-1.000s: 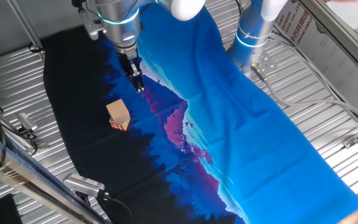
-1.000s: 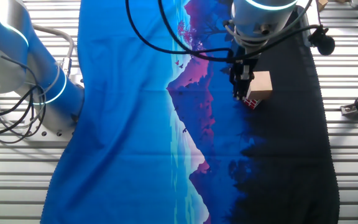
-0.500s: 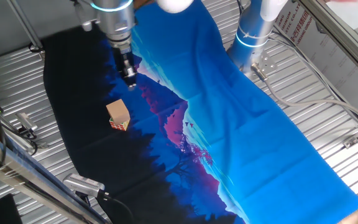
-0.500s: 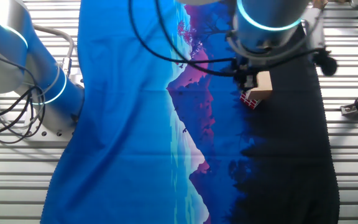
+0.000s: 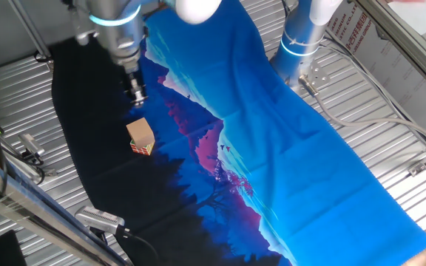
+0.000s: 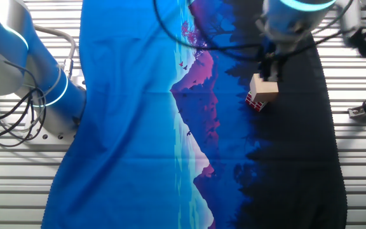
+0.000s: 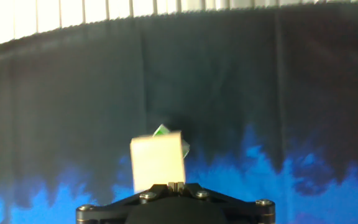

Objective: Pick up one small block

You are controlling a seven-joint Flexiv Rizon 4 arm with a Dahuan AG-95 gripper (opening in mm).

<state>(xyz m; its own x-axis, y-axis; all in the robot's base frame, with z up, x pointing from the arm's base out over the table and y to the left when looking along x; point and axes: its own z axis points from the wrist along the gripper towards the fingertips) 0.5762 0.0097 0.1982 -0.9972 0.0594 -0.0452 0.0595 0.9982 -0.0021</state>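
The small block (image 5: 140, 131) is a plain tan cube on the dark part of the printed cloth. It rests on top of the multicoloured puzzle cube (image 5: 144, 148), tilted. It also shows in the other fixed view (image 6: 265, 87) and in the hand view (image 7: 158, 161), where only a green corner of the puzzle cube (image 7: 162, 131) peeks out behind it. My gripper (image 5: 135, 94) hangs above the cloth just beyond the block, apart from it. Its fingertips (image 7: 172, 185) are pressed together with nothing between them.
The blue and black cloth (image 5: 272, 140) covers most of the ribbed metal table (image 5: 376, 125). A second robot base (image 5: 298, 44) stands at the cloth's far side. Metal clamps (image 5: 28, 151) and cables lie on the table by the cloth's edge.
My gripper has moved sideways across the cloth, from over the blue and purple print to over the black part beside the block. The block and the puzzle cube have not moved.
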